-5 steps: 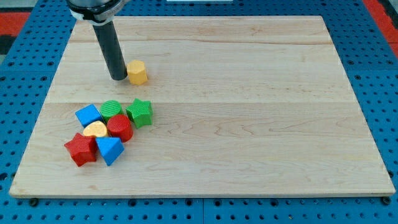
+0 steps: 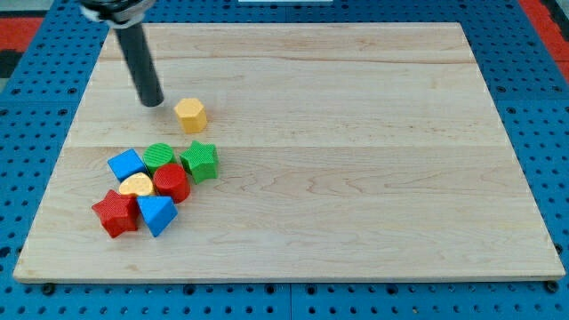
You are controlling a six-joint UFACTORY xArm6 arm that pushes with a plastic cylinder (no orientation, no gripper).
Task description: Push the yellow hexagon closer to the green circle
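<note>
The yellow hexagon lies on the wooden board, above the cluster of blocks at the view's left. The green circle sits at the top of that cluster, below and left of the hexagon, with a small gap between them. My tip rests on the board to the upper left of the hexagon, a short way off and not touching it.
The cluster also holds a green star, a blue cube, a red cylinder-like block, a yellow rounded block, a red block and a blue block. The board's left edge is near.
The yellow hexagon has slid slightly down and left, toward the cluster. My tip has drawn back up and to the left, away from the hexagon.
</note>
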